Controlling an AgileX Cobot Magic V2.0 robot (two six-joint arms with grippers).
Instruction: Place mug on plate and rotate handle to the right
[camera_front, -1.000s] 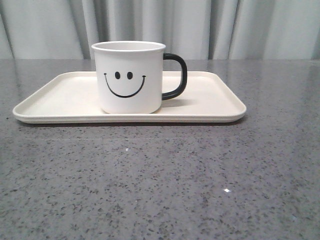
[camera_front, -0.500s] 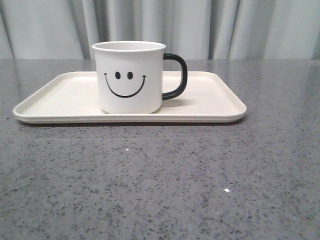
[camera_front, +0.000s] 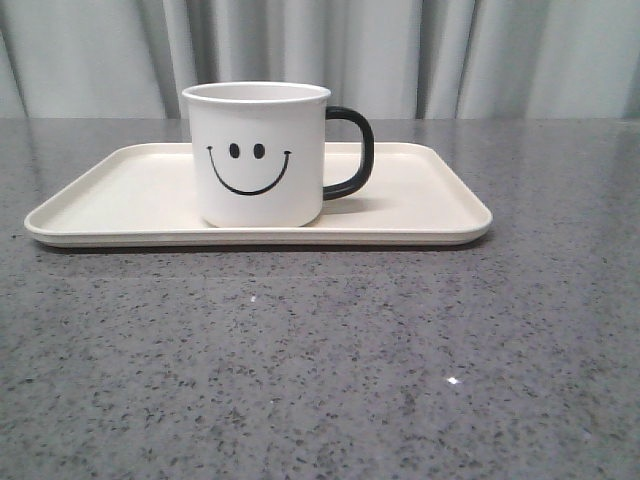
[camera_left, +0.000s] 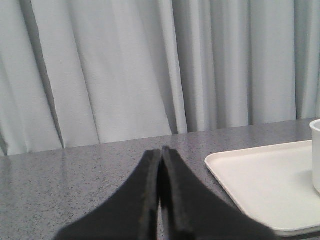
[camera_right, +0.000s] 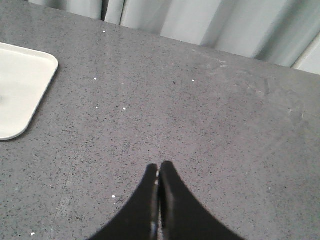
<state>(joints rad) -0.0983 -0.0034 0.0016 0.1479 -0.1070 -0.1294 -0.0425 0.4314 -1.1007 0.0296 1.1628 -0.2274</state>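
Note:
The white mug (camera_front: 258, 155) with a black smiley face stands upright on the cream rectangular plate (camera_front: 420, 200), a little left of its middle. Its black handle (camera_front: 352, 153) points to the right in the front view. Neither gripper shows in the front view. My left gripper (camera_left: 160, 150) is shut and empty over the grey table, beside the plate's corner (camera_left: 260, 185); a sliver of the mug (camera_left: 315, 155) shows at that view's edge. My right gripper (camera_right: 159, 166) is shut and empty over bare table, apart from the plate's corner (camera_right: 22, 90).
The grey speckled table (camera_front: 320, 360) spreads around the plate. Pale grey curtains (camera_front: 400, 50) hang behind the table's far edge.
The plate with the mug has shifted a hair to the left; otherwise nothing has visibly changed.

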